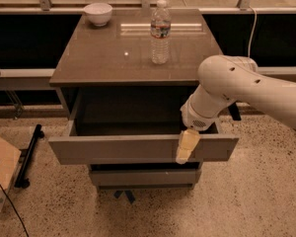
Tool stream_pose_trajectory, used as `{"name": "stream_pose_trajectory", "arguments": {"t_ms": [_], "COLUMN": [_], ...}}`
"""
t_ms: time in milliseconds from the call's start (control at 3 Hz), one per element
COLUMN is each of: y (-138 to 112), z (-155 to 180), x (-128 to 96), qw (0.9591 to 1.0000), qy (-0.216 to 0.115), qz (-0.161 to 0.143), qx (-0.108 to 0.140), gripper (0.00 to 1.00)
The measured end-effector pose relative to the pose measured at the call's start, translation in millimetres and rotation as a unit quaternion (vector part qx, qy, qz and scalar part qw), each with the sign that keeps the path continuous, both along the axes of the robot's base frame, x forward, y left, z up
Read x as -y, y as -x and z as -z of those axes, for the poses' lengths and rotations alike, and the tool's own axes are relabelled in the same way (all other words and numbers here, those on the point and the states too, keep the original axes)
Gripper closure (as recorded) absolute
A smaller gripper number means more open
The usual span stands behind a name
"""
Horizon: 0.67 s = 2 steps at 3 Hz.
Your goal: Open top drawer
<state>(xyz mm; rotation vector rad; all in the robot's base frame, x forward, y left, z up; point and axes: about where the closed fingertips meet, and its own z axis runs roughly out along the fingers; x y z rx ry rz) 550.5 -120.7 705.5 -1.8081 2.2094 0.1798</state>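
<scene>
Found top drawer (113, 149) sticking out of the cabinet, just under the worktop (103, 58), w/ its wide flat front facing the camera. Looked pulled out a fair way, w/ the dark inside on show. Saw claw (186, 147) at the front's top edge, right of the middle, hanging down the outside & not touching it. Couldn't tell if claw was open or closed. Saw just one arm (246, 85), reaching in from the right. Noted front's long side going left-right, w/ claw set across it. Judged the next pull had to go straight out toward the camera, not sideways, to avoid jamming. Spotted bottle (160, 31) & bowl (97, 13) up on worktop, well apart from claw.
</scene>
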Motion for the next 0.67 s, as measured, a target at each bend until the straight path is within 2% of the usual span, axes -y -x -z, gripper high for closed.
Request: {"name": "stream_pose_trajectory", "arguments": {"t_ms": [667], "y": [-2.9], "z": [32.5], "x": [5.2], "qw": [0.9991], "qy": [-0.017], "qz": [0.010], "qx": [-0.039], "gripper": [0.00]}}
